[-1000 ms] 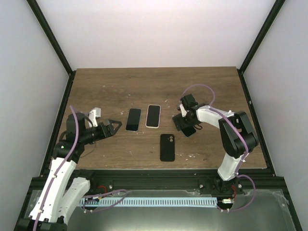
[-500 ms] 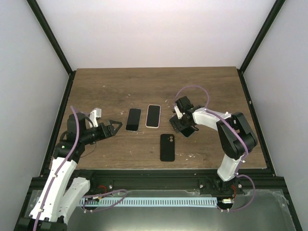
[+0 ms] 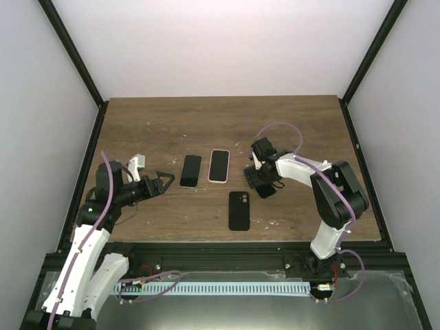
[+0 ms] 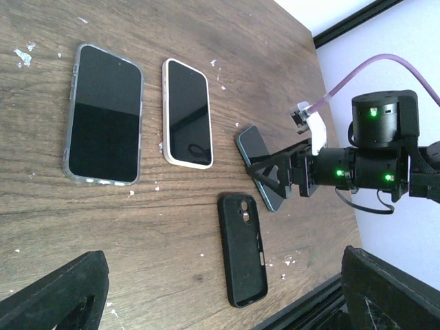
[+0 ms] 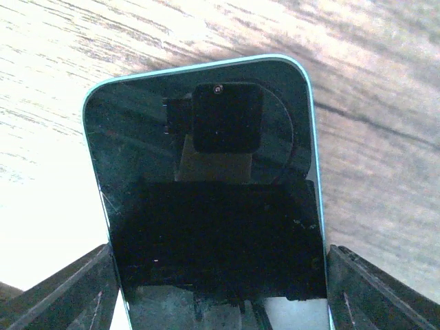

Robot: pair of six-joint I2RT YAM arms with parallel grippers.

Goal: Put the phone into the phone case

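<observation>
The phone [image 5: 213,185], dark-screened with a teal rim, lies flat on the wooden table [image 3: 158,124], right of centre [image 3: 268,188]. My right gripper [image 5: 220,275] hangs low over it, closed on it, one finger [image 5: 69,289] along each long side and gripping the edges. The black phone case [image 3: 238,210] lies inner side up near the front edge, just left of and in front of the phone, and shows again in the left wrist view [image 4: 242,249]. My left gripper [image 3: 165,180] rests open and empty at the left, pointing towards the middle.
Two other phones lie side by side at the table's centre: a dark one in a clear case [image 3: 191,170] and one in a white case [image 3: 218,166]. Black frame rails border the table at the left, right and front.
My right gripper has shifted slightly left over the teal phone, and its fingers have closed on the phone's sides. The left arm has not moved.
</observation>
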